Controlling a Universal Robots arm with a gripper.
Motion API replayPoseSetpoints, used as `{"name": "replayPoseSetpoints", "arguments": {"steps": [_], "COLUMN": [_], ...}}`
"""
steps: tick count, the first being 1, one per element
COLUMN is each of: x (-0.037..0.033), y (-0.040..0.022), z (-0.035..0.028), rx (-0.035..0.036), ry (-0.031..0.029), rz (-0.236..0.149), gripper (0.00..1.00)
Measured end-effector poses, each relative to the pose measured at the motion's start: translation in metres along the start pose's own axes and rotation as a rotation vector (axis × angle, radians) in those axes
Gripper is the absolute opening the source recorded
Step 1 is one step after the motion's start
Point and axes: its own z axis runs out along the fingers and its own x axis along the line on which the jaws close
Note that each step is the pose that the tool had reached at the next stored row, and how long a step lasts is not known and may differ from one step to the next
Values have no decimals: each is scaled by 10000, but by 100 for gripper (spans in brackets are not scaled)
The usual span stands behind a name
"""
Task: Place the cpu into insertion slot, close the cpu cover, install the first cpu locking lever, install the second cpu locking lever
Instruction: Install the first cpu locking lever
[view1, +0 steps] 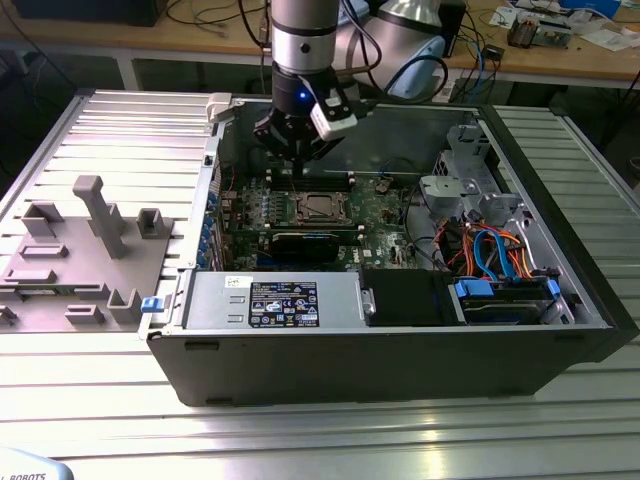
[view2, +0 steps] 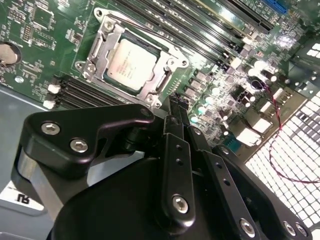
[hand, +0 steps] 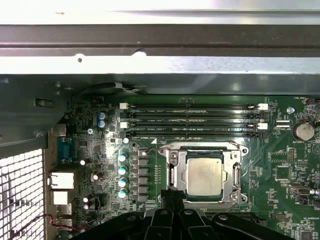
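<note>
Your small square cpu with its dull silver metal top (view2: 131, 64) (hand: 204, 176) (view1: 317, 207) lies flat in the insertion slot, the dark socket with a pale metal rim (view2: 162, 51) on the green circuit board (view2: 45, 30) (hand: 285, 165) (view1: 385, 205). The cpu cover, a thin silvery metal frame plate with a square window (view2: 102, 47) (hand: 172, 172), lies down around the cpu, its edges framing the chip on all sides in both wrist views. Thin wire levers run along the frame; you cannot tell whether they are latched.

Your black gripper (view2: 179, 102) (hand: 173, 195) (view1: 300, 165) hangs just beside the cover's edge, above the board. Its fingers (view2: 172, 107) are pressed together at the tips, clamped on nothing.

Beyond the cpu lie long black memory slots (hand: 192, 120) (view2: 200, 30). The board sits in an open dark grey computer case (view1: 380, 350), which rests on the ribbed metal counter (view1: 120, 120) near a grey plastic fixture (view1: 85, 250).
</note>
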Motion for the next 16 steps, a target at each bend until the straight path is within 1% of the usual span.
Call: {"name": "replayPoseSetpoints", "arguments": {"steps": [2,8,9,11,12,16], "x": [50,145,176,241,262,295], "y": [2,15,21,46,60,110], "z": [0,1,1,0,0,-1], "rx": [1,0,0,2,-1,-4], "ry": [0,-1,-2,-1,-3,-3], "rz": [1,1,2,2,2,2], "gripper": [11,11,11,11,11,11]}}
